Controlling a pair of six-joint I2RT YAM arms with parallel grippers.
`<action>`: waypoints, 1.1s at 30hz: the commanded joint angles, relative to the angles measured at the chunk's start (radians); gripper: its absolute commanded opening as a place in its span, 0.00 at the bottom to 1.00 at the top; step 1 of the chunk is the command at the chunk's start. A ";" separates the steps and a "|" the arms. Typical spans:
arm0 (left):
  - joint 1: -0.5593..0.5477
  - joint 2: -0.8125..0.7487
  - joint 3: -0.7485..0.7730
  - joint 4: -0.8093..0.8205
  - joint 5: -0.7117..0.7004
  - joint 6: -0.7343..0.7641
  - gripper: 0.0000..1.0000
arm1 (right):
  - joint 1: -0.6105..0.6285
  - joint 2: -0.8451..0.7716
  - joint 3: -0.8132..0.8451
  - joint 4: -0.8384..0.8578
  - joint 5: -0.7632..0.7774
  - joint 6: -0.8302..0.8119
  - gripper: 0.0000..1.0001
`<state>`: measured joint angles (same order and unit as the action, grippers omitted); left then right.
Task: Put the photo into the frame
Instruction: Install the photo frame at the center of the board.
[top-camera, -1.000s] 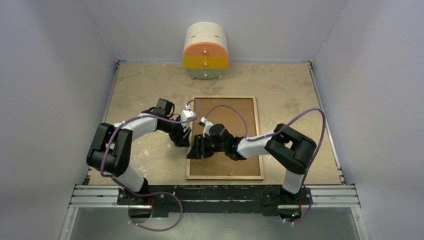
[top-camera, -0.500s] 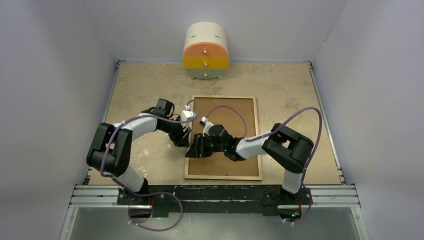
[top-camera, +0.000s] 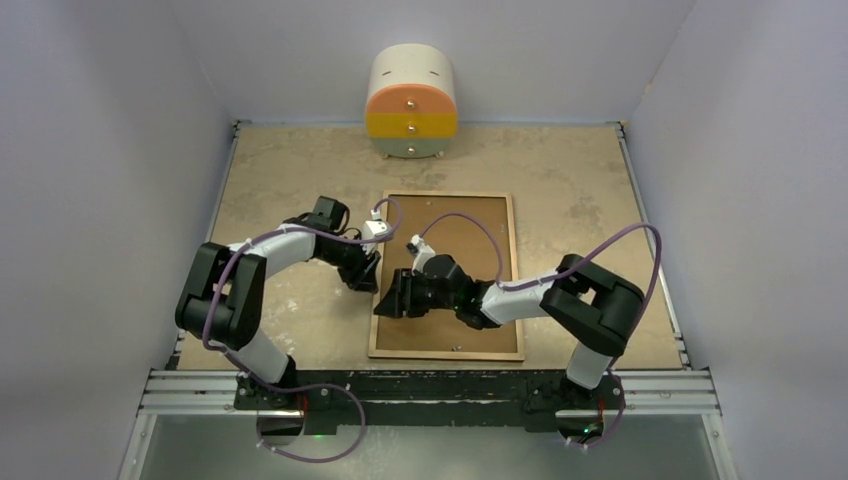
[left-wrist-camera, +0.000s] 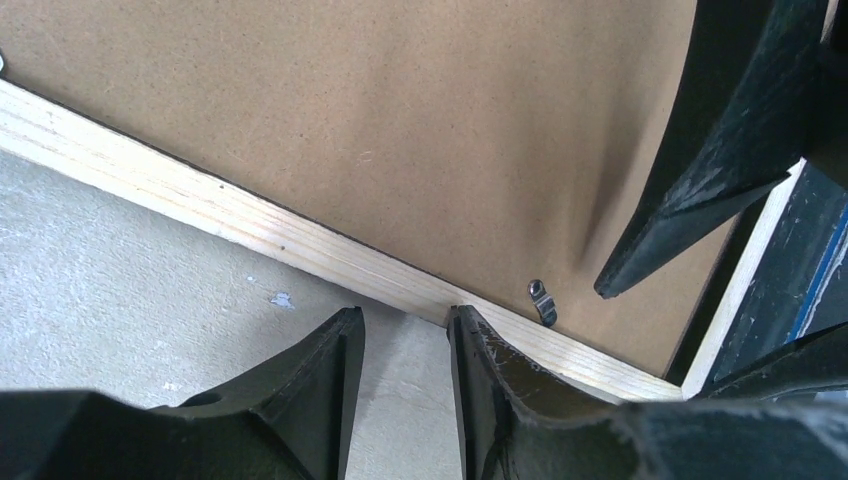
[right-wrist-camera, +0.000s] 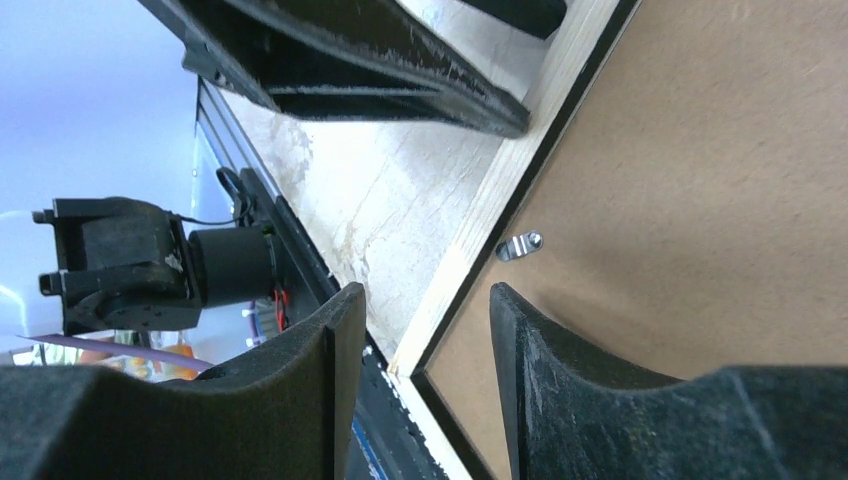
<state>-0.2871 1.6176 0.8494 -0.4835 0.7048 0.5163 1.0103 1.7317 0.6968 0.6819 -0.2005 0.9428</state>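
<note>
Frame (top-camera: 447, 195): it lay flat on the table (top-camera: 290, 170) with the wood-coloured back up and the brown backing board (top-camera: 470, 215) inside it. Its long axis ran away from the arm bases.
Photo: you could not see it in any view. Whether it was under the board, I cannot tell.
Left gripper (left-wrist-camera: 405, 315): the fingers were a little apart and held nothing. The frame's left long rim lay just in front of the tips, and one tip was at the wood.
Right gripper (right-wrist-camera: 425, 292): the fingers were apart and held nothing. In its wrist view the same rim passed between them, with board on one side and table on the other.
Metal tab (right-wrist-camera: 520, 244): it sat on the board just inside the rim, a little beyond the right fingertips.
Nearer arm: the right one, I judge. Its fingers were over the rim and close to the tab, so you would probably give it the next move.
</note>
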 joint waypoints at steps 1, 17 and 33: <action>0.006 0.027 0.026 0.003 0.010 0.024 0.38 | 0.023 0.024 0.006 0.000 0.010 0.016 0.51; 0.006 0.025 0.023 0.004 0.005 0.024 0.36 | 0.027 0.105 0.038 0.005 0.070 0.002 0.44; 0.006 0.022 0.022 0.002 0.008 0.028 0.34 | 0.028 0.125 0.050 0.033 0.119 0.008 0.39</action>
<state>-0.2832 1.6253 0.8562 -0.4976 0.7193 0.5159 1.0359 1.8168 0.7235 0.7029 -0.1196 0.9501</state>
